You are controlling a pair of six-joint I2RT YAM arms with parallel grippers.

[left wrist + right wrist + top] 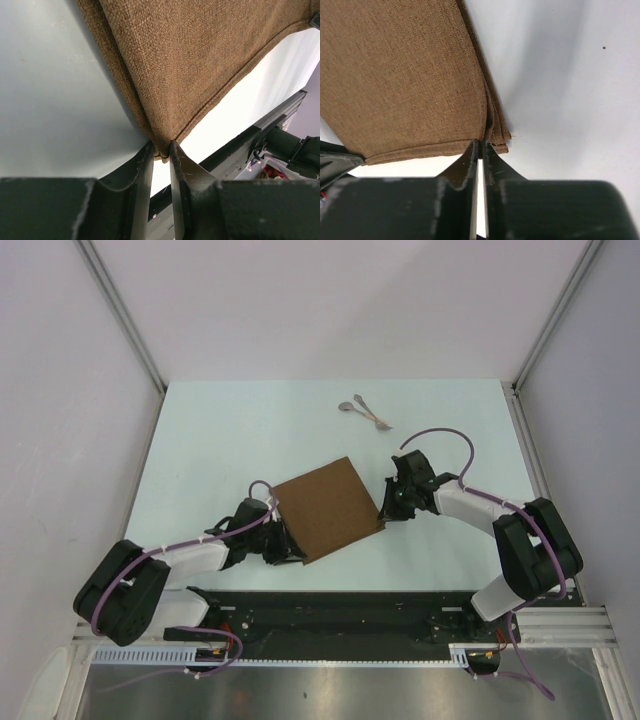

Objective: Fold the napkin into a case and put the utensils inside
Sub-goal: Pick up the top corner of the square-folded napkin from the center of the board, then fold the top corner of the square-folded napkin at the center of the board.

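Note:
The brown napkin [327, 510] lies folded into a tilted square in the middle of the table. My left gripper [284, 540] is at its near-left corner, shut on that corner [162, 150], with the cloth [200, 60] rising away from the tips. My right gripper [384, 512] is at the right corner; its jaws are shut on the top layer of the stacked cloth edges [481, 145], beside the rest of the napkin [405, 75]. Two silvery utensils [365, 410] lie crossed at the far side of the table, apart from the cloth. No finished case shows.
The pale table [220, 440] is enclosed by white walls at left, right and back. A black base rail [330, 610] runs along the near edge behind both arms; it also shows in the left wrist view as the rail [260, 130].

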